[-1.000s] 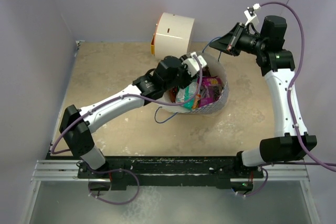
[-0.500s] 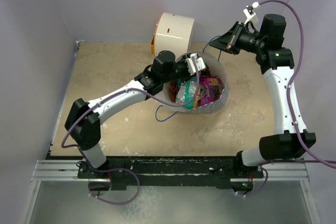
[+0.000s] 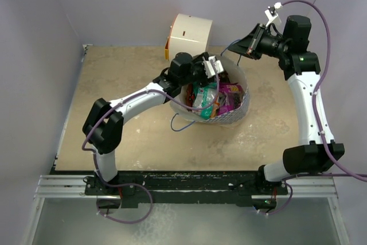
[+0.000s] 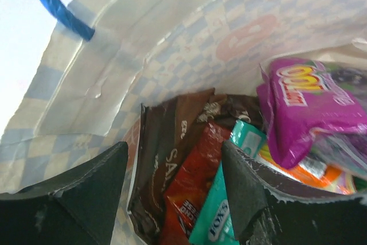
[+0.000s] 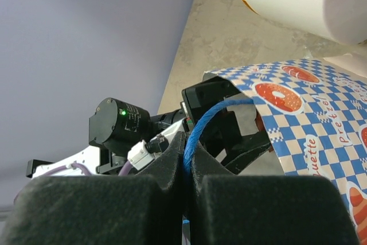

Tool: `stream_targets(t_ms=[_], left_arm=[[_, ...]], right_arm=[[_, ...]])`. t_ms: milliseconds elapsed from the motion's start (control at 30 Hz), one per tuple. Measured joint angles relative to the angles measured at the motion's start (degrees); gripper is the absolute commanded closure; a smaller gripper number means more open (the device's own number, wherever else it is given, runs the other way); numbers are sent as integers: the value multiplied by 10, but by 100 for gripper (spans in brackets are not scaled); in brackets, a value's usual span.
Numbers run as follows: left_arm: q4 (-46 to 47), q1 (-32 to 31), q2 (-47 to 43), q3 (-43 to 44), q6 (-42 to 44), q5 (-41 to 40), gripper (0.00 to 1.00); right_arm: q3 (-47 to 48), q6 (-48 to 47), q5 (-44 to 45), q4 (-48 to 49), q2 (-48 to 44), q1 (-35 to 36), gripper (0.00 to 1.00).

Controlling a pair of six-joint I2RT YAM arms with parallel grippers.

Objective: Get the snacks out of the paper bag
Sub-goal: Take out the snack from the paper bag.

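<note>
I have the left gripper in the mouth of the paper bag, its 2 fingers spread wide with nothing between them. It sits just above the dark brown chips bag and a red-orange packet, with a teal packet and a purple packet beside them, all inside the bag. My right gripper is pinched tight on the bag's blue string handle, and the bag stands on the table near a white cylinder.
</note>
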Motion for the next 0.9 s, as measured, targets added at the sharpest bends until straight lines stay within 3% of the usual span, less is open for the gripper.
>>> stream_targets(t_ms=[133, 233, 500, 567, 900], left_arm=[[19, -1, 33, 29, 1, -14, 30], [26, -1, 59, 45, 2, -26, 39], [24, 5, 89, 54, -5, -47, 82], [26, 5, 89, 54, -11, -51, 98], [-30, -15, 60, 54, -31, -103, 100]], right_arm=[[0, -1, -1, 0, 3, 0, 100], [0, -2, 0, 0, 5, 0, 100], [0, -4, -1, 1, 5, 0, 100], [1, -4, -3, 0, 5, 1, 100], [1, -4, -2, 8, 5, 1, 100]])
